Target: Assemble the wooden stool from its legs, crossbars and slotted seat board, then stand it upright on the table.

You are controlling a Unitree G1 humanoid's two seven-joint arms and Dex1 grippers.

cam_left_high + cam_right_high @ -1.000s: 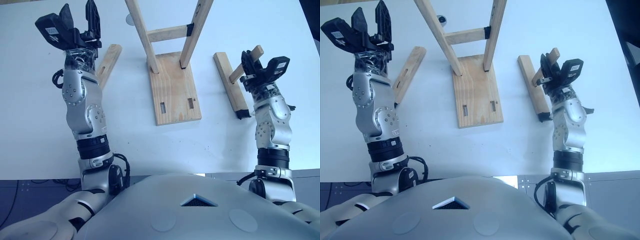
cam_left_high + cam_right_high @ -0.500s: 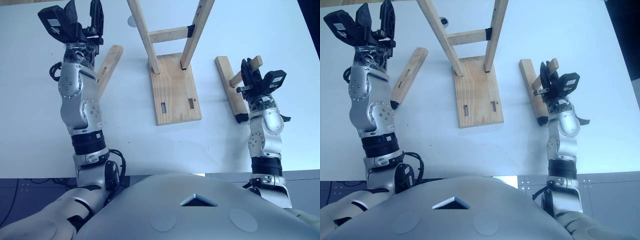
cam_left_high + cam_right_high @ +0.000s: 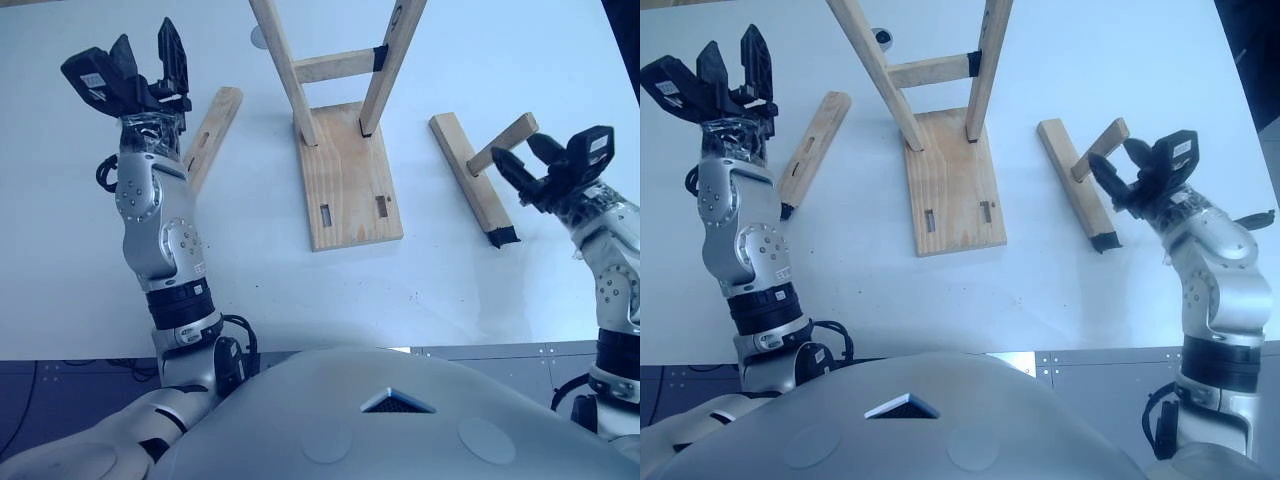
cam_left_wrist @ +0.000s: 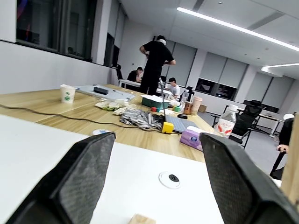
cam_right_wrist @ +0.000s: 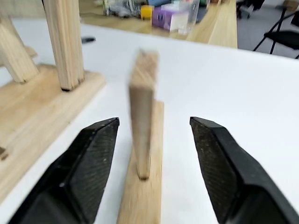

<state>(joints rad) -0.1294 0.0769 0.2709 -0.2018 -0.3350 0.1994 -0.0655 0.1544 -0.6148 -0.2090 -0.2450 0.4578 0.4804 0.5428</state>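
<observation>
While the slotted seat board (image 3: 345, 185) lies flat on the white desk (image 3: 80, 250) with two legs (image 3: 285, 70) already seated at its far end and tied by a crossbar (image 3: 335, 67), the right end effector (image 3: 522, 160) hovers with its fingers spread on either side of a second crossbar (image 5: 141, 116). That bar stands plugged into a loose leg (image 3: 470, 185) lying just right of the board, and neither finger touches it.

The left end effector (image 3: 147, 45), also spread wide and holding nothing, is raised above the far end of another loose leg (image 3: 212, 125) lying to the left of the board. Two slots (image 3: 326, 214) at the board's near end are unfilled.

The step in hand appears to be grasping the right-hand leg and crossbar. It would likely go best with the fingers centred on the bar and closing low, near its joint with the leg, so the leg's weight cannot lever the bar out of its socket. A slow, level lift should keep the joint tight. The piece could then meet the left leg before both go to the slots.
</observation>
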